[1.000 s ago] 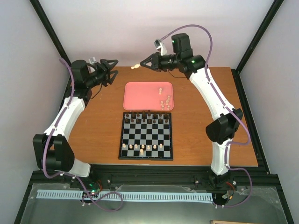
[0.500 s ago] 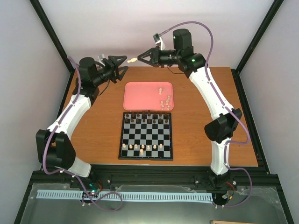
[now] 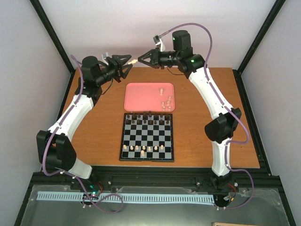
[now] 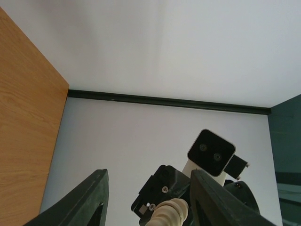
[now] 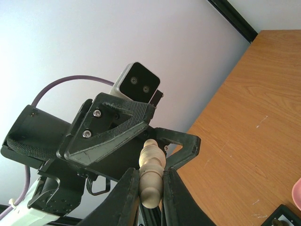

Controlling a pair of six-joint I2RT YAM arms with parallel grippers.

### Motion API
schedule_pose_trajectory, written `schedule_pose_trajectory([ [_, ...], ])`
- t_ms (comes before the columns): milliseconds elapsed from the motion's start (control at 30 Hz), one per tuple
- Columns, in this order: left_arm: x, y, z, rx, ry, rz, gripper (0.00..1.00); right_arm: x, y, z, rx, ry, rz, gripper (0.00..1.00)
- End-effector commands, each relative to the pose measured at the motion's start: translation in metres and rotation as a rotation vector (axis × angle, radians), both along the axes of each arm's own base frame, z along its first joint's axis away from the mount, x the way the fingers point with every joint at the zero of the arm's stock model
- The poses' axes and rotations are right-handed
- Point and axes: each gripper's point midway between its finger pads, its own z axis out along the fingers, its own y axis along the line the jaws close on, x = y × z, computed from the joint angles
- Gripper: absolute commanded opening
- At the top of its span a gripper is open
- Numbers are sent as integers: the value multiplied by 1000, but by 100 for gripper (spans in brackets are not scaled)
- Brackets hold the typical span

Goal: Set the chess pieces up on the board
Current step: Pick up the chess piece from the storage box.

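Aloft — smooth, knobbed cream chess piece

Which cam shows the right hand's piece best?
Right wrist: the cream piece fills the centre, clamped in the right hand. Left wrist catches its tip at the bottom edge; top external, a speck.

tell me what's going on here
A handover, it seems. The right gripper holds a cream piece in the air beyond the tray, and the left gripper has its jaws open around the free end. On the board, dark pieces line the far row, some cream ones the near row; more lie in the tray.
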Motion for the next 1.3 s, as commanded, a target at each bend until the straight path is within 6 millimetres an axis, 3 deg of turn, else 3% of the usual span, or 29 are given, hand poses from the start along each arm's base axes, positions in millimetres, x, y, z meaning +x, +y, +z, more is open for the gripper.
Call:
schedule_pose_trajectory([
  [0, -6, -1, 28, -21, -63, -5, 47, 4, 2, 6, 15, -18, -3, 10],
  [233, -7, -2, 29, -28, -60, -10, 31, 6, 2, 0, 3, -12, -8, 11],
  [367, -8, -2, 30, -32, -58, -14, 27, 7, 2, -4, -4, -5, -9, 10],
  [633, -10, -2, 34, -39, -57, -19, 24, 12, 4, -11, -11, 1, -13, 10],
  [733, -12, -2, 36, -34, -60, -24, 31, 14, 5, -10, -4, -2, -15, 11],
  [1000, -17, -2, 31, -26, -43, -28, 30, 17, 5, -12, -3, -1, -23, 10],
  [1100, -18, -1, 30, -26, -41, -24, 24, 18, 6, -13, -4, 2, -25, 11],
  [1200, -19, -1, 30, -23, -39, -23, 6, 18, 6, -13, -6, 0, -26, 10],
  [1267, -19, 0, 29, -18, -33, -20, 2, 17, 5, -12, -5, -2, -25, 11],
])
